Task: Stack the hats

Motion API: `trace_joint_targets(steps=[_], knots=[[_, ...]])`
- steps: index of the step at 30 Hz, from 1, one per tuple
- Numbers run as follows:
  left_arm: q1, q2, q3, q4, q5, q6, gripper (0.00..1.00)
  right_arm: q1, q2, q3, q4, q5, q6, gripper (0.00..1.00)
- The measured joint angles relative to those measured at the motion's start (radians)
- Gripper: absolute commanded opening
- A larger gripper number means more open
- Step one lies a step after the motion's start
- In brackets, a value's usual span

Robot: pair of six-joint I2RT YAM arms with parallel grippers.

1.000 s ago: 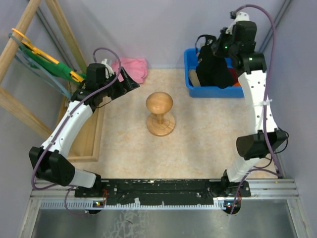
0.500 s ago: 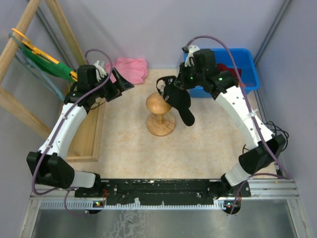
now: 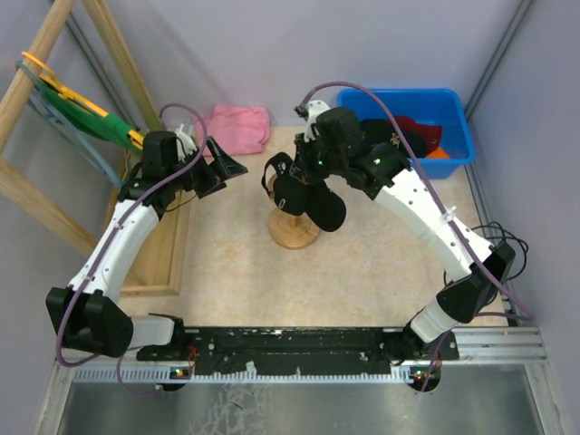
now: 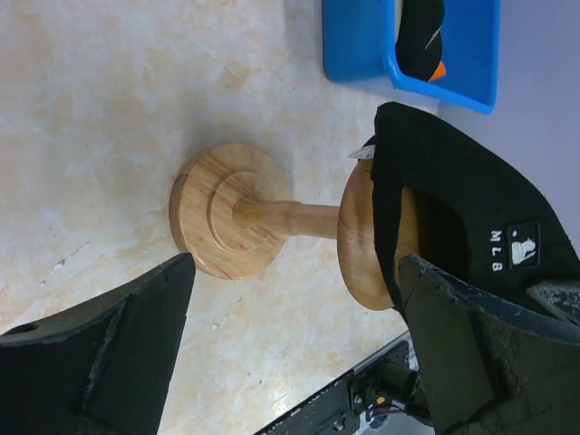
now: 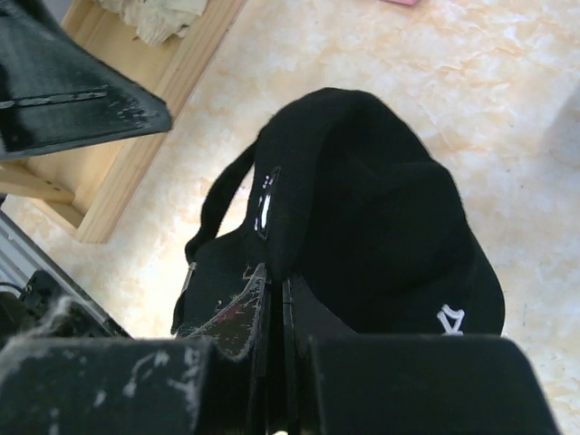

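My right gripper is shut on the rim of a black baseball cap. The cap hangs against the round head of a wooden hat stand. In the left wrist view the cap partly covers the stand's head, with a white logo patch showing. My left gripper stands open just left of the stand, holding nothing. A dark red hat and a bit of bright orange hat lie in the blue bin.
A pink folded cloth lies at the back wall. A green garment on a yellow hanger hangs from a wooden rack at far left. A shallow wooden tray lies under the left arm.
My right arm has carried the black cap from the blue bin leftward to the wooden stand. The left gripper has shifted slightly and stays open.
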Motion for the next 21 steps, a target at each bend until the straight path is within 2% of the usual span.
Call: trace_joint_targets(steps=[7,14,21], knots=[[0.000,-0.032,-0.067,0.027,0.039,-0.024,0.98,0.106,0.004,-0.053,0.063,0.068,0.002,0.00],[0.000,-0.080,-0.185,0.067,0.076,-0.072,0.92,0.113,0.026,-0.086,0.099,0.101,0.003,0.00],[-0.003,-0.060,-0.212,0.115,0.105,-0.108,0.92,0.114,0.047,-0.092,0.137,0.134,-0.002,0.00]])
